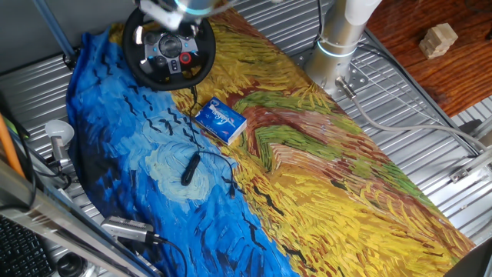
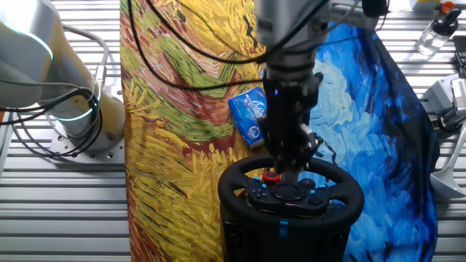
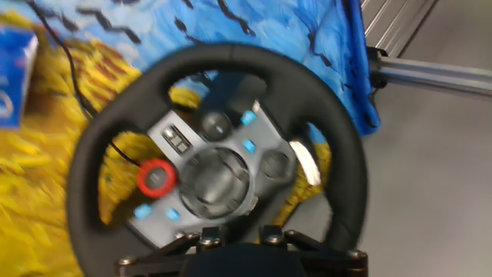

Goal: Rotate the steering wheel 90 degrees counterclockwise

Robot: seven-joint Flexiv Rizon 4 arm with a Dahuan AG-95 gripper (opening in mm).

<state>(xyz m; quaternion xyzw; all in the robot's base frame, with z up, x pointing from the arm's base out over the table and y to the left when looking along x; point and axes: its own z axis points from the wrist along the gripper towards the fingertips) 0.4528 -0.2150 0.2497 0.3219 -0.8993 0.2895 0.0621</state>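
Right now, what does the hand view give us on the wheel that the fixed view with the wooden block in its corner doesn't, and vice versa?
Hand view only: close detail of the steering wheel hub, a red dial, cyan buttons and grey spokes, with the wheel tilted in frame.

Fixed view only: the whole painted cloth, the arm base, and a wooden block off to the side. The gripper hangs over the wheel, blurred; its jaws cannot be read.

Both: the wheel, the blue box and the cloth.

The arm (image 2: 33,62) is glossy white with a glowing cyan ring near its bolted base (image 1: 332,68). Black cables (image 2: 182,44) trail to its dark, boxy gripper (image 2: 290,164).
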